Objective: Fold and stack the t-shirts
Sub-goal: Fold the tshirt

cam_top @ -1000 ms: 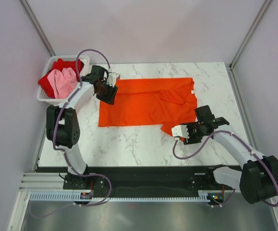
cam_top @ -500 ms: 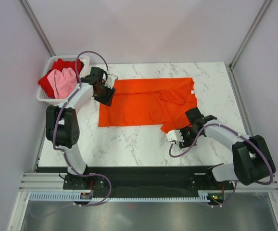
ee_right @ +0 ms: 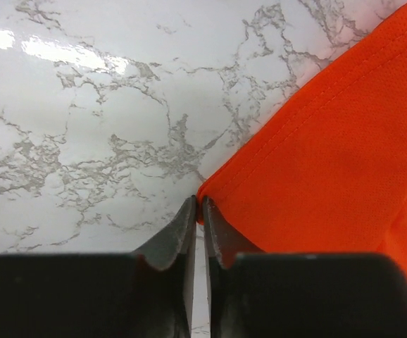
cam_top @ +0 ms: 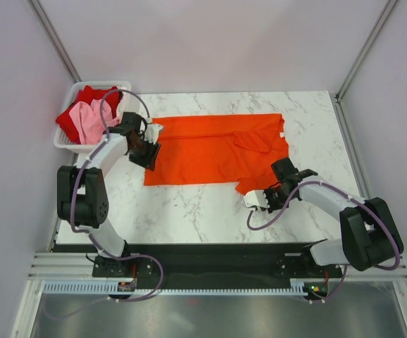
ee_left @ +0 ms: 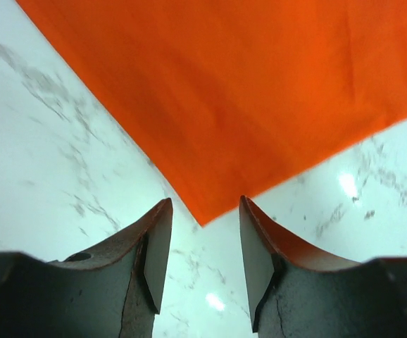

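The bright orange-red t-shirt (cam_top: 210, 151) lies spread flat on the marble table. My right gripper (ee_right: 198, 205) is shut on the corner of its near sleeve (ee_right: 316, 162); from above, that gripper (cam_top: 250, 198) sits at the shirt's near right. My left gripper (ee_left: 205, 208) is open just above the table, with a pointed corner of the same shirt (ee_left: 232, 98) between its fingertips and not pinched. In the top view it (cam_top: 147, 151) hovers at the shirt's left edge. A deeper red t-shirt (cam_top: 77, 105) and a pale pink t-shirt (cam_top: 85, 121) are bunched in the basket.
The white slatted basket (cam_top: 66, 143) stands at the table's far left corner, close behind the left arm. Grey walls enclose the table on three sides. Bare marble (cam_top: 189, 211) stretches between the shirt and the arm bases.
The right gripper moved left to the sleeve corner and shut on it. The left gripper slid nearer along the shirt's left edge and narrowed slightly.
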### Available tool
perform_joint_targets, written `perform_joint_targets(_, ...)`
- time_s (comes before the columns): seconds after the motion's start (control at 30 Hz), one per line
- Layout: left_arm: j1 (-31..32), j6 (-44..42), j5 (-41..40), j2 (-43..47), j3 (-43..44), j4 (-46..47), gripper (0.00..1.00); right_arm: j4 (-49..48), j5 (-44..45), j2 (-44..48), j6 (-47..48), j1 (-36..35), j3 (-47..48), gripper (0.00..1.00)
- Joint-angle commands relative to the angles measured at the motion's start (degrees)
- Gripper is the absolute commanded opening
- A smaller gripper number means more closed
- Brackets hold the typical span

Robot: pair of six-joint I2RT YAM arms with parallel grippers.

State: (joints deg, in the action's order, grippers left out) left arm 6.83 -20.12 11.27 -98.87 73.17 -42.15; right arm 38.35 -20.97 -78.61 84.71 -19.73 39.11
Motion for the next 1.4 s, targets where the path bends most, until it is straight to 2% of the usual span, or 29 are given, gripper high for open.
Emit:
perform_joint_targets(0.0, -1.6, -4.1, 5.5, 4.4, -6.8, -2.2, 0.5, -1.2, 0.8, 0.9, -1.7, -0.1, -1.1, 0.1)
perform_joint_targets(0.07, -1.7, -4.3, 7.3, 4.0, -9.6, -2.1, 0.5, -1.6, 1.0, 0.8, -2.6, -0.1, -0.9, 0.04)
perform_joint_targets(0.17, -1.6, -3.6, 7.9, 1.4, -9.9, -1.4, 0.5, -1.6, 1.2, 0.1, -3.7, -0.4, 0.3, 0.0)
perform_joint_targets(0.4, -1.6, -3.1, 6.4, -3.3, -6.7, 0.2, 0.49, -1.3, 2.3, -1.6, -3.7, -0.6, 2.5, 0.0)
perform_joint_targets(0.57, -2.2, -4.1, 4.6, -1.9, -7.0, 0.4, 0.45, -1.3, 2.3, -2.2, -4.9, -0.8, 3.2, 0.0)
perform_joint_targets(0.8, -3.5, -5.4, 2.9, 1.6, -7.7, 0.3, 0.45, -1.8, 2.7, -2.4, -6.4, -1.5, 2.9, 0.0)
perform_joint_targets(1.07, -3.9, -4.5, 4.0, -2.2, -5.5, 0.1, 0.45, -1.9, 3.3, -4.2, -6.9, -2.2, 4.1, 0.0)
perform_joint_targets(1.37, -3.9, -5.6, 2.9, -4.8, -7.2, 0.1, 0.4, -1.9, 3.7, -4.9, -7.6, -2.3, 4.7, 0.0)
